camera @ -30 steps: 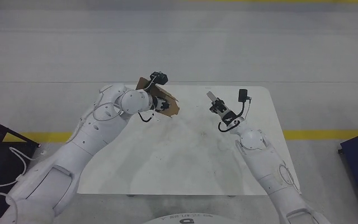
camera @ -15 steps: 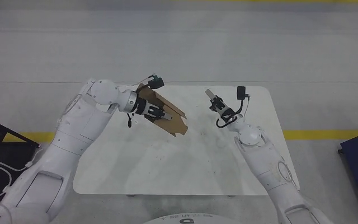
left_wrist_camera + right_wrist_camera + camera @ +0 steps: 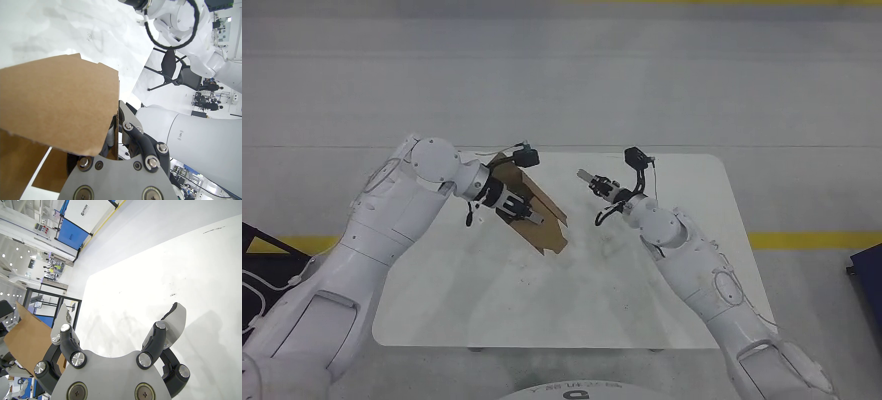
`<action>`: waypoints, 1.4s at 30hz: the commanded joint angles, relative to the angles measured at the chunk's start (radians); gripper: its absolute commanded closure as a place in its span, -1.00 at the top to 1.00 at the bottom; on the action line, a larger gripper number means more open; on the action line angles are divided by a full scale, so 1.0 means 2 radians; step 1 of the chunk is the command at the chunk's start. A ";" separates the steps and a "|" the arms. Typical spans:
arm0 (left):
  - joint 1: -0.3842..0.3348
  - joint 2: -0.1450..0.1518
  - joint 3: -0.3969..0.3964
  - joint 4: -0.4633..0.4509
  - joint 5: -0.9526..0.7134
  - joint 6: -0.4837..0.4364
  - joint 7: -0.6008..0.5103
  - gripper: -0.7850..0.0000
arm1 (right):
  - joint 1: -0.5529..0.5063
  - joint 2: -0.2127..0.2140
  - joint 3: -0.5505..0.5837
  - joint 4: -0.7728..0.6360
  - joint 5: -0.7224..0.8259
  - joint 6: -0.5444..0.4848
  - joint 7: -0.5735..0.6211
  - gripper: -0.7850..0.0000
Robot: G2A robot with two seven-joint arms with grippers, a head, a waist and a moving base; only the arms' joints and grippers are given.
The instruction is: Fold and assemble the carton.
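A flat brown carton (image 3: 537, 212) is held tilted above the white table (image 3: 642, 290) at its back left. My left gripper (image 3: 525, 209) is shut on one of the carton's panels; in the left wrist view the cardboard (image 3: 56, 113) runs between the fingers (image 3: 128, 117). My right gripper (image 3: 589, 178) hangs a little to the right of the carton, apart from it. Its fingers (image 3: 175, 321) stand open with nothing between them, and the carton (image 3: 30, 336) shows beside them in the right wrist view.
The table's back edge (image 3: 642, 155) lies just behind both grippers. Grey floor with a yellow line (image 3: 802, 240) surrounds the table. A black chair (image 3: 175, 75) stands beyond the table in the left wrist view.
The left arm swung the carton from the table's back edge out over the table, then drew it slightly further to the front and left. The right gripper moved left toward the carton.
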 commanded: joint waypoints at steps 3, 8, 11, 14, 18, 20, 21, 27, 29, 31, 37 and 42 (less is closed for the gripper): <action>-0.006 0.001 0.016 -0.011 -0.001 0.001 -0.001 -1.00 | 0.009 -0.002 -0.009 0.005 -0.014 0.001 0.020 1.00; -0.014 0.003 0.032 -0.020 -0.011 0.003 -0.003 -1.00 | 0.020 -0.002 -0.023 0.010 -0.018 -0.035 0.081 1.00; -0.019 0.003 0.038 -0.017 -0.016 0.002 -0.001 -1.00 | 0.022 -0.001 -0.023 0.013 -0.011 -0.065 0.106 1.00; -0.023 0.002 0.043 -0.012 -0.026 -0.001 0.001 -1.00 | 0.021 0.000 -0.022 0.016 -0.003 -0.094 0.131 1.00; -0.027 0.001 0.050 -0.007 -0.034 -0.005 0.005 -1.00 | 0.018 0.001 -0.024 0.016 0.002 -0.124 0.155 1.00; -0.029 0.001 0.052 -0.004 -0.038 -0.006 0.007 -1.00 | 0.017 0.002 -0.026 0.016 0.005 -0.140 0.167 1.00; -0.030 0.001 0.053 -0.002 -0.039 -0.007 0.007 -1.00 | 0.017 0.002 -0.026 0.017 0.007 -0.148 0.174 1.00; -0.034 -0.001 0.052 0.013 -0.050 -0.009 0.019 -1.00 | 0.019 0.004 -0.026 0.023 0.021 -0.174 0.197 1.00; -0.034 -0.002 0.051 0.016 -0.053 -0.010 0.021 -1.00 | 0.020 0.005 -0.024 0.026 0.030 -0.183 0.205 1.00; -0.034 -0.003 0.049 0.020 -0.060 -0.009 0.027 -1.00 | 0.020 0.005 -0.023 0.028 0.042 -0.192 0.214 1.00; -0.036 -0.004 0.046 0.030 -0.073 -0.010 0.035 -1.00 | 0.032 0.005 -0.025 0.044 0.088 -0.217 0.267 1.00; -0.036 -0.005 0.041 0.038 -0.083 -0.010 0.044 -1.00 | 0.041 0.004 -0.033 0.056 0.104 -0.226 0.283 1.00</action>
